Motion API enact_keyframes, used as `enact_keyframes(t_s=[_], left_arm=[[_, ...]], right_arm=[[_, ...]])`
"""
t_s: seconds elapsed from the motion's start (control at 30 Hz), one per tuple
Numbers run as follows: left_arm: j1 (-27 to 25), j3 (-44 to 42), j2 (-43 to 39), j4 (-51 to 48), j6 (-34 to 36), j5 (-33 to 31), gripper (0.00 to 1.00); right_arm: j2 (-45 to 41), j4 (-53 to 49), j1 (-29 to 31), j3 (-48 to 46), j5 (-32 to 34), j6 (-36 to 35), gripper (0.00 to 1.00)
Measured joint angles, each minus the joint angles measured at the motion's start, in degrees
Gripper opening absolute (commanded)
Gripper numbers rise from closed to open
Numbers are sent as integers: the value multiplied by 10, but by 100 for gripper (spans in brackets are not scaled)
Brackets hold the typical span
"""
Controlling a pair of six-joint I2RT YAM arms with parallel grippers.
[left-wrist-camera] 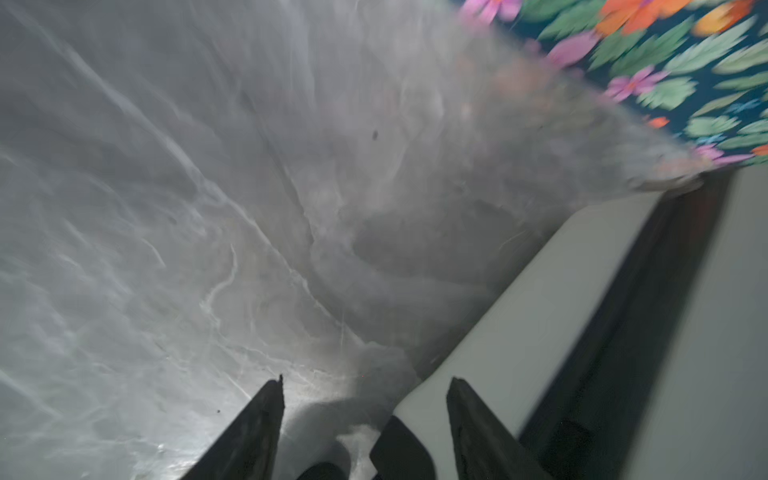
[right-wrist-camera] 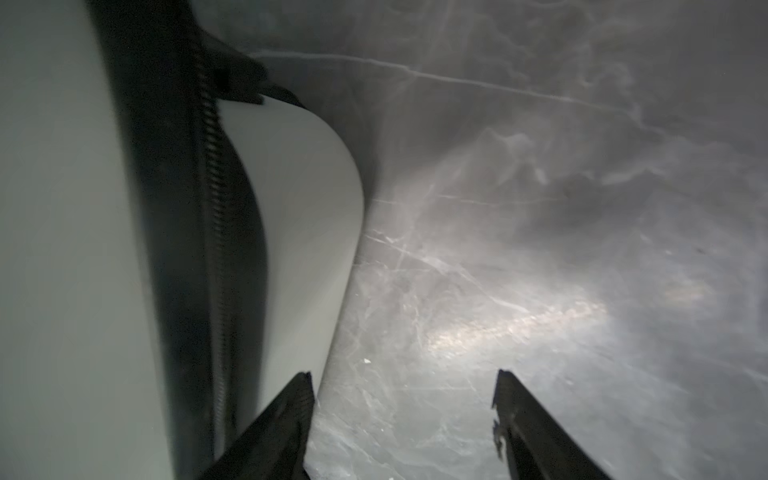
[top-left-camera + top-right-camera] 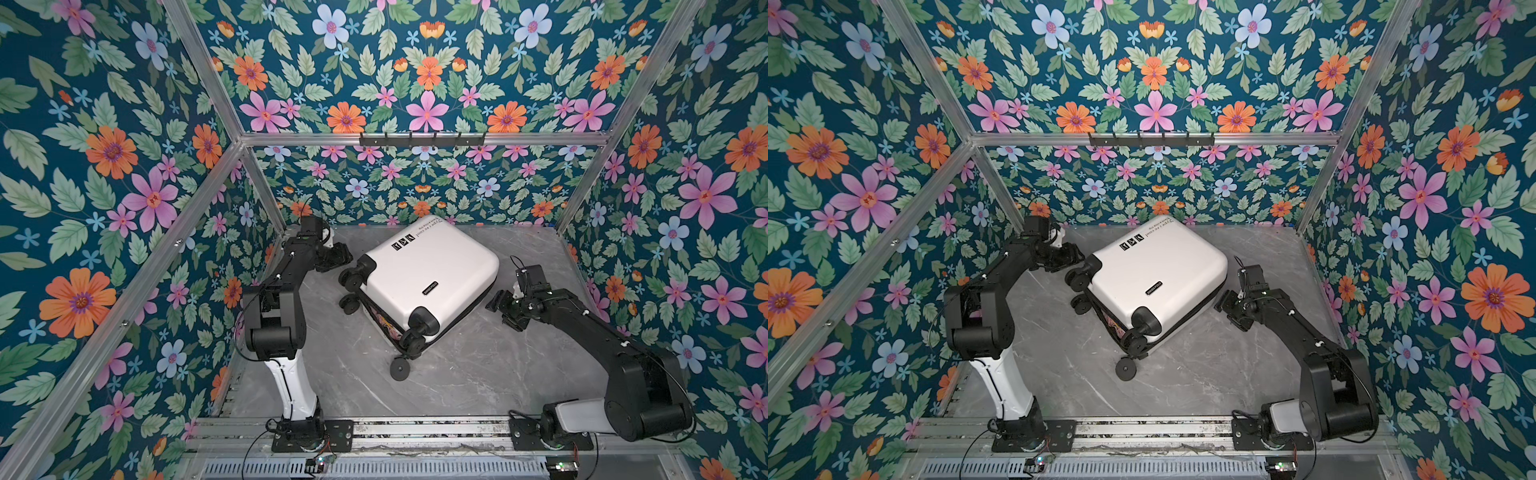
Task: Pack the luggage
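White hard-shell suitcase (image 3: 428,270) lying flat and skewed mid-table, flanked by both arms; nothing gripped.

Nearest on the grey marbled table (image 3: 457,382), the black wheels (image 3: 401,368) are seen pointing toward the robot's left-near side, with something pink-patterned showing in the gaping seam beside them. The right gripper (image 2: 403,374) is held spread just beside the suitcase's right flank, only bare table between its fingers. Farther back, the left gripper (image 1: 365,380) is also spread, a shell corner lying between its fingers but not visibly pinched. The shell is judged stiff, smooth and slippery, so broad faces are poor holds. The lip along the black zip seam (image 2: 212,208) or a wheel housing is preferred.
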Motion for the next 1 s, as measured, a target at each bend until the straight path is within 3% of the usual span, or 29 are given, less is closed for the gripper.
enact_keyframes(t_s=[0.23,0.37,0.63,0.83,1.0], left_arm=[[-1,-47,-5,10,2,48,63],[0,-72,-17,26,3,68,60],[-32,-198,-109,103,-7,42,59],[-109,-316,-195,171,-66,0,59],[-176,-379,-213,175,-127,-2,59]], right_arm=[[44,-5,102,31,38,18,70],[75,-30,122,68,49,28,70],[218,-129,99,253,101,0,70],[332,-193,47,424,135,-61,70],[430,-201,18,583,122,-83,68]])
